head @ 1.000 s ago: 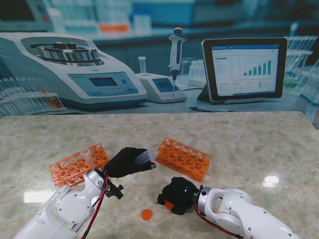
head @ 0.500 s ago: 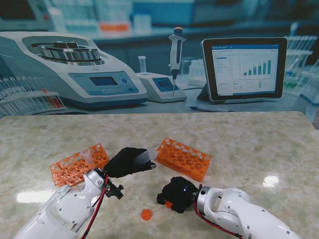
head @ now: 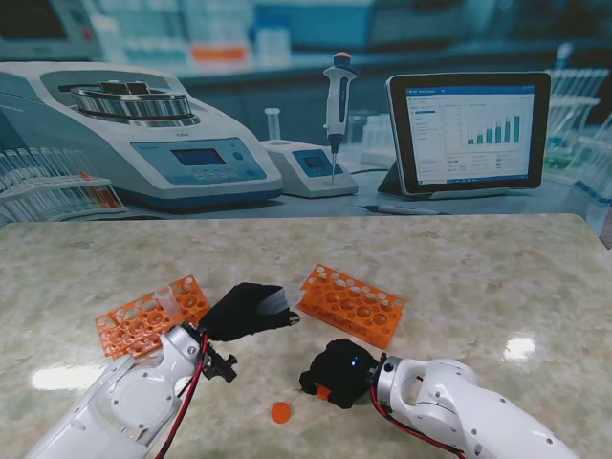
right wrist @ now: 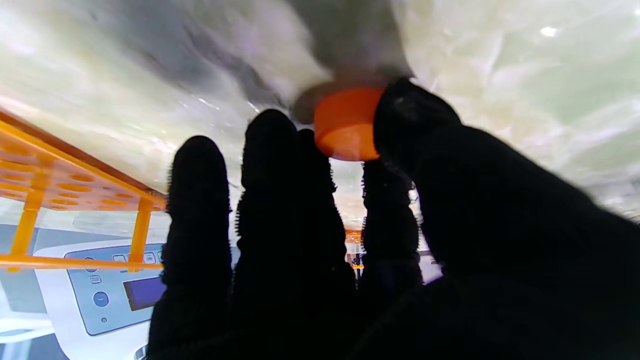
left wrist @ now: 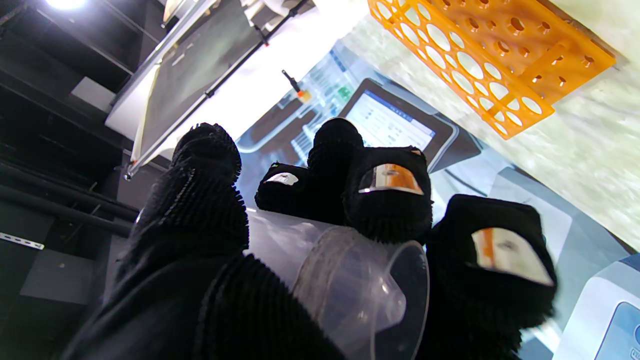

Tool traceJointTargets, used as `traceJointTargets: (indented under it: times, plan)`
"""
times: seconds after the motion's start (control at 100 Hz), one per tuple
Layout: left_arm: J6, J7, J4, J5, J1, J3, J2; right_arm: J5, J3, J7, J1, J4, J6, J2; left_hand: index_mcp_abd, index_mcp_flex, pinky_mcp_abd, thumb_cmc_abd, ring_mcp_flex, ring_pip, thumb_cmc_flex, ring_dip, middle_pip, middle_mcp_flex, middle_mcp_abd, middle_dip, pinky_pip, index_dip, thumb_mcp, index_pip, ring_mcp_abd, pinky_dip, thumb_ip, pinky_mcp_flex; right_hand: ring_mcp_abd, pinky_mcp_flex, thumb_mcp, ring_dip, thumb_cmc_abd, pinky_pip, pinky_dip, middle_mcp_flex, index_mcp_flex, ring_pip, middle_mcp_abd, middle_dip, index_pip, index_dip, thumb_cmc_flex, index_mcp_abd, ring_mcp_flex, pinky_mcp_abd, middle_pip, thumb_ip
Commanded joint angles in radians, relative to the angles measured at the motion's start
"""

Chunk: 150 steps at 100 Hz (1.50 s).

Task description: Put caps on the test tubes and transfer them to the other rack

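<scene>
My left hand (head: 245, 312) hovers between the two orange racks, shut on a clear open-mouthed test tube (head: 278, 300); the left wrist view shows the tube (left wrist: 350, 290) lying across the palm under the fingers (left wrist: 387, 195). My right hand (head: 337, 373) sits low over the table near me, thumb and fingertips pinching an orange cap (head: 324, 392). In the right wrist view the cap (right wrist: 345, 122) is right at the marble surface. A second orange cap (head: 280, 412) lies loose on the table. The left rack (head: 143, 318) holds one clear tube (head: 164, 295). The right rack (head: 351, 304) looks empty.
Behind the marble table (head: 478, 277) stands a lab backdrop with a centrifuge (head: 143, 134), a pipette (head: 337, 105) and a tablet (head: 469, 129). The right rack (left wrist: 492, 60) shows beyond my left fingers.
My right hand has crept slightly left and away from me with the orange cap in its pinch. The left hand and its tube have stayed put.
</scene>
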Motion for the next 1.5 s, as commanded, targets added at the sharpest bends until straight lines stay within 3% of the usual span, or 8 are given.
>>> traceJointTargets:
  times: [0.0, 0.44, 1.1, 1.49]
  plan:
    - [0.003, -0.004, -0.003, -0.002, 0.000, 0.002, 0.001, 0.000, -0.010, 0.016, -0.007, 0.018, -0.004, 0.000, 0.001, 0.017, 0.021, 0.083, 0.035, 0.006, 0.026, 0.007, 0.014, 0.036, -0.090, -0.006, 0.082, 0.066, 0.046, 0.098, -0.031, -0.028, 0.019, 0.030, -0.001, 0.017, 0.109, 0.004, 0.026, 0.019, -0.009, 0.069, 0.068, 0.022, -0.048, 0.011, 0.026, -0.028, 0.103, -0.048, 0.037, -0.015, 0.035, 0.017]
    - [0.005, -0.004, -0.006, -0.002, 0.001, 0.001, 0.001, 0.022, -0.021, 0.030, 0.001, 0.025, -0.008, -0.002, 0.002, 0.017, 0.021, 0.083, 0.035, 0.006, 0.026, 0.007, 0.014, 0.036, -0.091, -0.006, 0.082, 0.066, 0.046, 0.098, -0.031, -0.028, 0.019, 0.030, 0.000, 0.036, 0.162, -0.009, 0.070, 0.033, -0.003, 0.118, 0.135, 0.044, -0.066, 0.008, 0.039, -0.031, 0.148, -0.068, 0.068, -0.011, 0.059, 0.033]
    - [0.003, -0.003, -0.007, 0.000, 0.004, 0.000, 0.001, 0.035, -0.032, 0.012, 0.011, 0.040, -0.017, -0.005, 0.001, 0.016, 0.021, 0.084, 0.035, 0.006, 0.026, 0.007, 0.015, 0.036, -0.089, -0.006, 0.082, 0.066, 0.046, 0.098, -0.031, -0.028, 0.018, 0.030, -0.012, 0.063, 0.211, -0.016, 0.072, 0.054, 0.008, 0.166, 0.217, 0.082, -0.081, 0.006, -0.002, 0.043, 0.185, -0.078, 0.109, -0.010, 0.097, 0.052]
    - [0.002, -0.002, -0.005, 0.000, 0.004, -0.001, 0.000, 0.033, -0.022, -0.006, 0.010, 0.042, -0.033, -0.007, 0.001, 0.016, 0.021, 0.083, 0.035, 0.006, 0.026, 0.007, 0.015, 0.036, -0.090, -0.006, 0.082, 0.066, 0.045, 0.098, -0.031, -0.028, 0.018, 0.030, -0.019, 0.070, 0.242, -0.022, 0.050, 0.069, -0.051, 0.184, 0.243, 0.093, -0.088, 0.000, -0.019, 0.099, 0.186, -0.089, 0.124, -0.002, 0.110, 0.050]
